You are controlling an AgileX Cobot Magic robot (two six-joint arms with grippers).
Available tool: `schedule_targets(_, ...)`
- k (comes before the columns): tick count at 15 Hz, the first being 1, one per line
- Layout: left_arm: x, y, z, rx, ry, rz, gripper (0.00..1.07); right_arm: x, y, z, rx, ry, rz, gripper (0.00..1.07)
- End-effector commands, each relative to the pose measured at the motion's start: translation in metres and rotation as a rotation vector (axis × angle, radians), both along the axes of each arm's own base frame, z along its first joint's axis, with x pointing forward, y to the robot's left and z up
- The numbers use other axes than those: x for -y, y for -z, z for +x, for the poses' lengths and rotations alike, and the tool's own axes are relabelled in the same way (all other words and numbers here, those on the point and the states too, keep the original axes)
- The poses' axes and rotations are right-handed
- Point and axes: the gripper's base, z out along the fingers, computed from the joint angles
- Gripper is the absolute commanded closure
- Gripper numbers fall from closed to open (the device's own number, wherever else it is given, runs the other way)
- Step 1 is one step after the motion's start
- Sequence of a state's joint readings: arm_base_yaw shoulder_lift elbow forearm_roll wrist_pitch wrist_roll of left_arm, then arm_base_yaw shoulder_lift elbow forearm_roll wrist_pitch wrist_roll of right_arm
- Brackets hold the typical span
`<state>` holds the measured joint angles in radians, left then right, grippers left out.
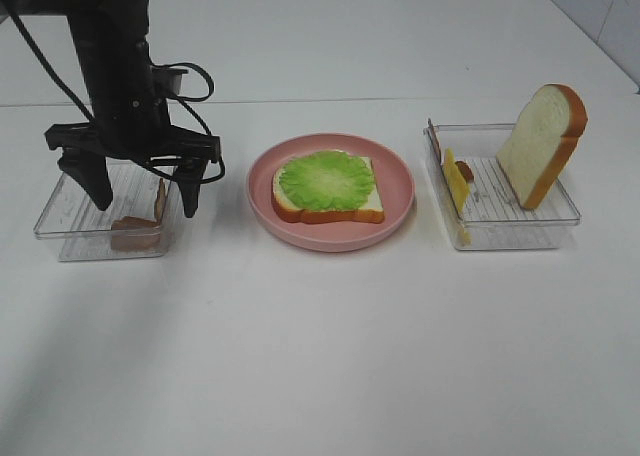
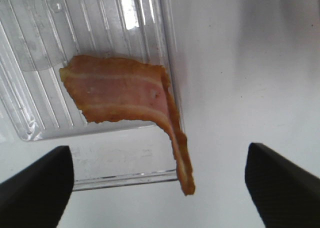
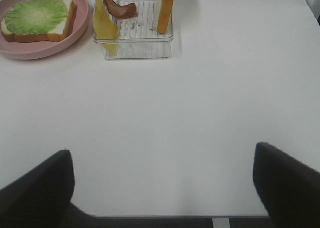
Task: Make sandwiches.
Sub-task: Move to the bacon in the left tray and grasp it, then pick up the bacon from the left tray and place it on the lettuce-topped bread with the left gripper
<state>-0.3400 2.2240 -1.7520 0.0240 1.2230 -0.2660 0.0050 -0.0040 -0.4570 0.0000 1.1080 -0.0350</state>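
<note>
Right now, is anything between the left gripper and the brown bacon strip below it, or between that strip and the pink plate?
Nothing visible. The open left gripper hangs over the brown bacon strip draped on the wall of the clear plastic tray; only bare white table separates tray and round pink plate.

White table (image 1: 320, 376), one. Directly on it, in a row and apart: left clear tray (image 1: 60, 238); pink plate (image 1: 400, 188), centre; right clear tray (image 1: 520, 236).
</note>
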Motion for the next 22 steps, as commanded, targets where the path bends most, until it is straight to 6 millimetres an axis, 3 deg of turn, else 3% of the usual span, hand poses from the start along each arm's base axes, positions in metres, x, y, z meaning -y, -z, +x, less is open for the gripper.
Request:
schedule_targets(1, 0.0, 0.001, -0.005, -0.047, -0.002, 0.024, 0.41, 0.0, 0.001, -0.004, 0.03, -0.002, 0.0, 0.13)
schedule_targets(6, 0.001, 0.001, -0.005, -0.048, -0.002, 0.021, 0.48, 0.0, 0.001, -0.004, 0.03, -0.002, 0.0, 0.13)
schedule_targets(9, 0.001, 0.001, -0.005, -0.043, 0.0, 0.019, 0.67, 0.0, 0.001, -0.004, 0.03, -0.002, 0.0, 0.13)
schedule_targets(16, 0.003, 0.001, -0.001, -0.002, 0.003, -0.004, 0.83, 0.0, 0.001, -0.004, 0.03, -0.002, 0.0, 0.13)
schedule_targets(18, 0.004, 0.001, -0.001, 0.004, 0.021, -0.007, 0.91, 0.0, 0.001, -0.004, 0.03, -0.002, 0.0, 0.13)
schedule_targets(19, 0.009, 0.001, -0.001, 0.011, 0.08, -0.01, 1.07, 0.0, 0.001, -0.004, 0.03, -0.002, 0.0, 0.13)
schedule_targets(22, 0.014, 0.002, -0.001, 0.033, 0.093, -0.019, 1.07, 0.0, 0.001, -0.004, 0.03, -0.002, 0.0, 0.13)
